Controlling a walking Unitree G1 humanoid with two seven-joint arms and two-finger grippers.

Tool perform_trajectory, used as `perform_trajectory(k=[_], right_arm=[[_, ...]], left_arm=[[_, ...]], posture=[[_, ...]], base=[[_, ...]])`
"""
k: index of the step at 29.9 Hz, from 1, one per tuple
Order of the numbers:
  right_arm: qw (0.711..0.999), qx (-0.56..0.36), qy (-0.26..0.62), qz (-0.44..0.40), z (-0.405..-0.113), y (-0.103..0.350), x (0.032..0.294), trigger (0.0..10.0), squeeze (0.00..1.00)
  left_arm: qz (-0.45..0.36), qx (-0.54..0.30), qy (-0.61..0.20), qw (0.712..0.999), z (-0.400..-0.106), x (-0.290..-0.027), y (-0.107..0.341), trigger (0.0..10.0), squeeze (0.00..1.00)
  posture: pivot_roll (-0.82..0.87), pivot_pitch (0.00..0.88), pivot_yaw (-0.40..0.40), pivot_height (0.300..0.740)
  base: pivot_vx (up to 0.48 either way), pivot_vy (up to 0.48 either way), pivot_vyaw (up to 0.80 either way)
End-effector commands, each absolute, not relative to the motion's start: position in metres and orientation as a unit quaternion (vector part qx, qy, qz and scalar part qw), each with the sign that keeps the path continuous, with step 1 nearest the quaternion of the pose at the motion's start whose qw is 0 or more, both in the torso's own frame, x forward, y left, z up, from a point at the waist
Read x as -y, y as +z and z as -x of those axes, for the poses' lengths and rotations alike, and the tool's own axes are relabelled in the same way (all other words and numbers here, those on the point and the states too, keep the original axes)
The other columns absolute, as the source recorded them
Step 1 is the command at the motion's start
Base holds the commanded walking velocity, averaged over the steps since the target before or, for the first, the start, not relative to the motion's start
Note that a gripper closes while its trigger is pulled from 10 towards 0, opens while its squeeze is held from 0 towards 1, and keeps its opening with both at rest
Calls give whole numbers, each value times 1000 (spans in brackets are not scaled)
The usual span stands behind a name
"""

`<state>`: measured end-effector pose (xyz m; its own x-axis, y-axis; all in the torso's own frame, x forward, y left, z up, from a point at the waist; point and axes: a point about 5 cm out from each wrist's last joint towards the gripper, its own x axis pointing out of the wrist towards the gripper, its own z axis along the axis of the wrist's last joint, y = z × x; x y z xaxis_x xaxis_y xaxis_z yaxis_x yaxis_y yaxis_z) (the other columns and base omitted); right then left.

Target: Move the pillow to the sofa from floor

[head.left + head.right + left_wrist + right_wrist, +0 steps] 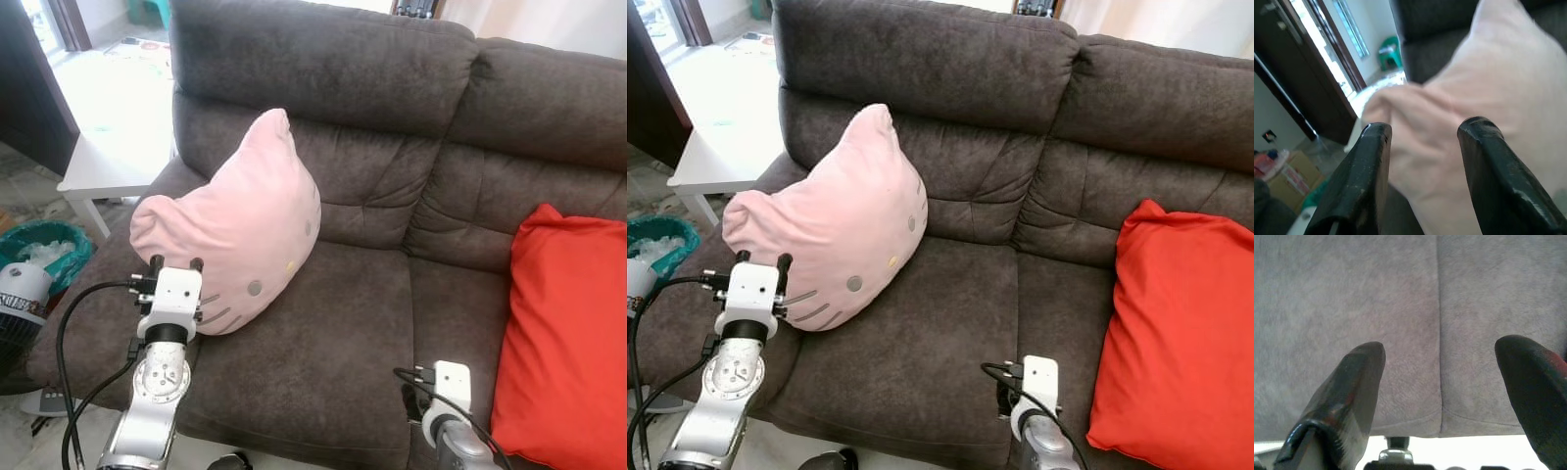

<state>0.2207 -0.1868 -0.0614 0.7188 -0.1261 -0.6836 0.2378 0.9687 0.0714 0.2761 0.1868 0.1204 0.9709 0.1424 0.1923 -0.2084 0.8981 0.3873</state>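
So the pillow [238, 229] sits on the sofa [343, 323], on its left seat, leaning back against the backrest. A second cushion [565, 338] is propped at the far right end of the sofa. Left pincer [176, 264] is right in front of the pillow's lower corner, right pincer [1440, 377] low by the seat's front edge. A small bench [103, 162] stands off the sofa's left side, with a bin [39, 250] in front of it.

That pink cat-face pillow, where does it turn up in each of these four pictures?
Left eye view: pink pillow left of centre, on the dark sofa, just beyond the left gripper.
Right eye view: further left.
Left wrist view: close ahead, past the open black fingers.
Right wrist view: sofa fabric instead.
Shared landmark: the sofa.
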Motion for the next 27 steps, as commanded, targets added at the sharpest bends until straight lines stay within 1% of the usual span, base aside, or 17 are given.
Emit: perform_trajectory(k=[1, 6, 11, 14, 17, 21, 27], right_arm=[[926, -349, -117, -86, -217, -62, 193, 10000, 0], [936, -313, -124, -105, -226, -54, 195, 10000, 0], [937, -303, -128, -116, -229, -52, 197, 10000, 0], [937, -304, -126, -117, -228, -52, 196, 10000, 0], [935, -316, -119, -110, -227, -54, 195, 10000, 0], [931, -328, -121, -106, -226, -56, 192, 10000, 0], [927, -341, -114, -109, -223, -59, 184, 10000, 0]], left_arm=[[-211, 64, 89, 971, -272, -187, 115, 10000, 0], [-205, 35, 77, 975, -261, -189, 101, 10000, 0], [-192, 23, 85, 977, -257, -191, 98, 10000, 0], [-187, 22, 87, 978, -256, -191, 98, 10000, 0], [-174, 21, 90, 980, -257, -193, 98, 10000, 0], [-177, 21, 85, 980, -258, -195, 100, 10000, 0], [-173, 22, 79, 982, -262, -201, 101, 10000, 0]], posture=[[211, 89, -105, 740], [207, 85, -93, 740], [220, 77, -91, 740], [223, 72, -90, 740], [242, 56, -74, 740], [256, 43, -58, 740], [245, 6, -26, 740]], base=[[0, 0, 0], [0, 0, 0], [0, 0, 0], [0, 0, 0], [0, 0, 0], [0, 0, 0], [0, 0, 0]])
